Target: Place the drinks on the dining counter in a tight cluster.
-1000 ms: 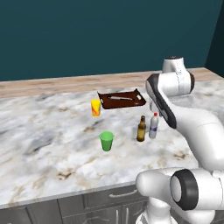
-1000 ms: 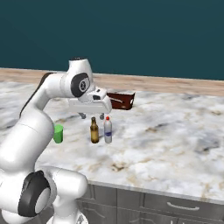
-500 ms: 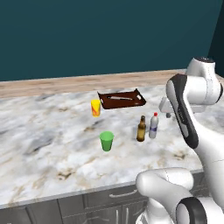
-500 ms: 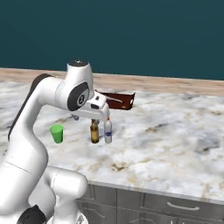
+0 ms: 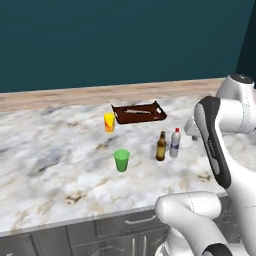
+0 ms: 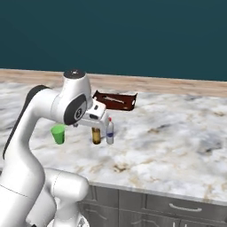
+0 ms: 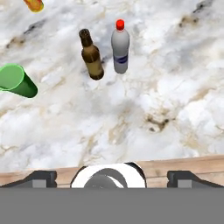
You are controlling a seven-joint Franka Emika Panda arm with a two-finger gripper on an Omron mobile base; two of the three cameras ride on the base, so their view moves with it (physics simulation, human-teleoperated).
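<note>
**Two bottles paired, jaws empty above the bench**

In the hand view the jaws stand wide with nothing between them, looking down at the bench. The beer bottle and the clear bottle stand upright just beside each other at about 12 o'clock from the jaws, well apart from them. My read: two drinks are clustered, and the next move calls for finding the third and carrying it here. A green cup sits at 10 o'clock.

Dark teal wall ahead of me at twelve o'clock, pale wooden strip along its foot, grey drawers with slim handles at six o'clock, soft even light
</note>
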